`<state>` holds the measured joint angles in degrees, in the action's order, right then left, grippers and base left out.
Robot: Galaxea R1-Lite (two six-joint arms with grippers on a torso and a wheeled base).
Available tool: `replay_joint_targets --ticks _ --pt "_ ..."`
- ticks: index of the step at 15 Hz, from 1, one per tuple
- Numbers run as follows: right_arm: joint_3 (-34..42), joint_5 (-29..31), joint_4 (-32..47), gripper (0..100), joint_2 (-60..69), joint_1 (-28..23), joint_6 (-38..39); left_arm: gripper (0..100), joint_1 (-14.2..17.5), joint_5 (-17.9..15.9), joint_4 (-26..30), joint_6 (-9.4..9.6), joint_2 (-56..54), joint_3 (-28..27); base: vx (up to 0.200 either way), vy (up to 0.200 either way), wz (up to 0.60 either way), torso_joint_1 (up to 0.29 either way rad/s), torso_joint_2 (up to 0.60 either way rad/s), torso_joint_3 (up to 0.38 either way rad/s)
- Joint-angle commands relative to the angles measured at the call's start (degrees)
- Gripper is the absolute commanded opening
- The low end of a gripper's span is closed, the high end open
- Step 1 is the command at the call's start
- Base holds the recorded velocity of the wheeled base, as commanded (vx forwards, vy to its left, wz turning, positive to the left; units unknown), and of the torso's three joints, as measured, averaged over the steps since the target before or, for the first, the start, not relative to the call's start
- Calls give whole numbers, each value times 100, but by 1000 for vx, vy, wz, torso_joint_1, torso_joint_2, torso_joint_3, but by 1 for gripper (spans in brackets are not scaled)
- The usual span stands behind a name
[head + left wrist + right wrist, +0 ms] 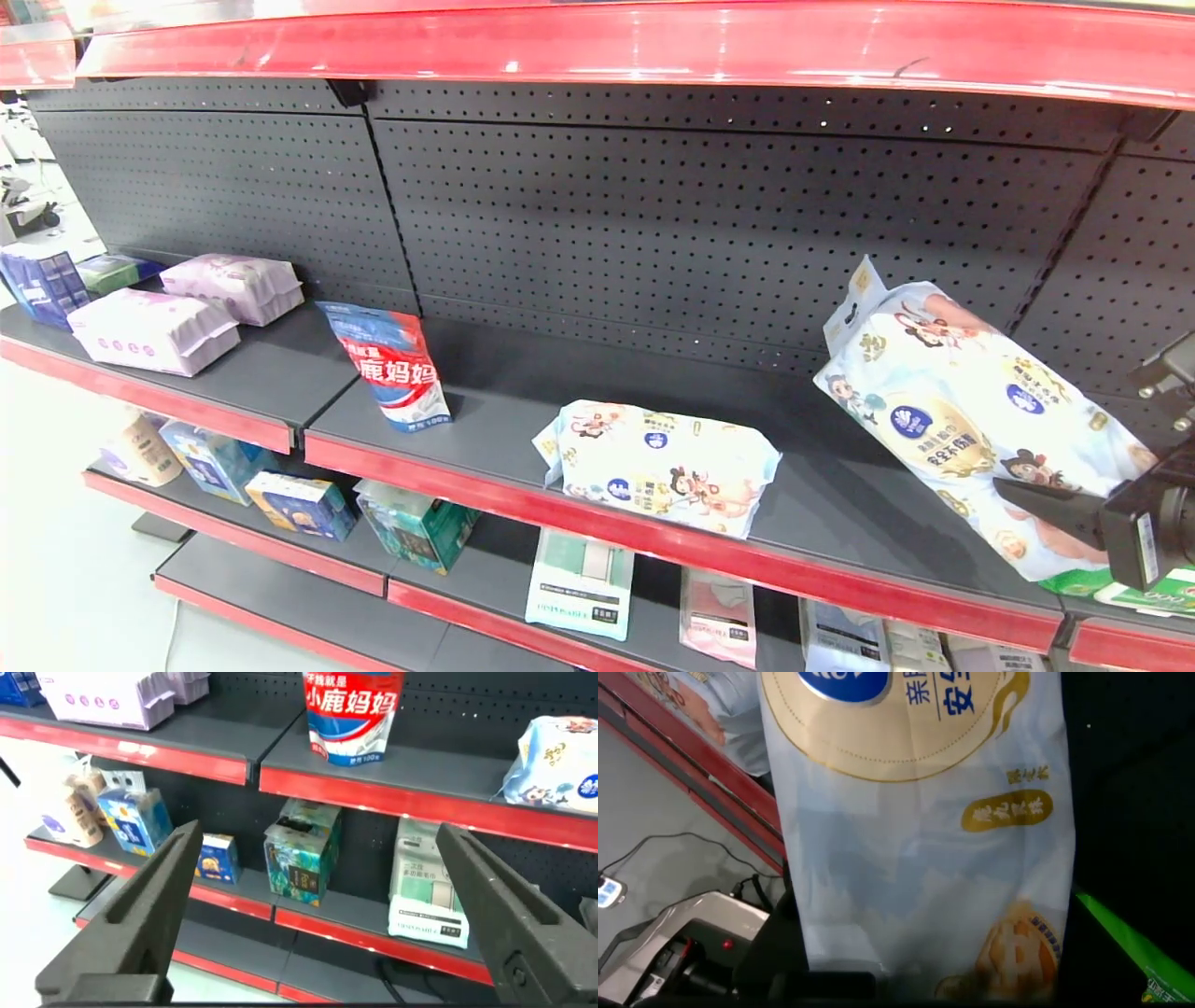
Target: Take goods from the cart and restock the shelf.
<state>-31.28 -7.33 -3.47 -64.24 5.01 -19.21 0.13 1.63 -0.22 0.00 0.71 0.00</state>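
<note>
At the far left of the shelf (840,504) we see 2 purple packs (154,329) lying flat, then a red-and-blue pouch (392,367) standing upright. Our left gripper (320,833) is spread wide with nothing in it, facing the lower shelves (234,896) below that pouch. Further right, 1 flat pack (658,464) with cartoon print lies near the front edge. At the right, our right gripper (1027,499) is clamped on the lower end of a tilted pack (971,411) of the same print, over the shelf.
</note>
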Motion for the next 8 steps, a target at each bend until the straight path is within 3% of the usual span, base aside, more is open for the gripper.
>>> replay_joint_targets --ticks 1,8 --pt "-1 -6 5 0 -106 0 -4 100 -5 4 -4 0 -62 0 0 0 0 0 0 0" --pt "-159 -164 5 0 -589 132 -100 100 -5 -5 4 18 -53 0 0 0 0 0 0 0"
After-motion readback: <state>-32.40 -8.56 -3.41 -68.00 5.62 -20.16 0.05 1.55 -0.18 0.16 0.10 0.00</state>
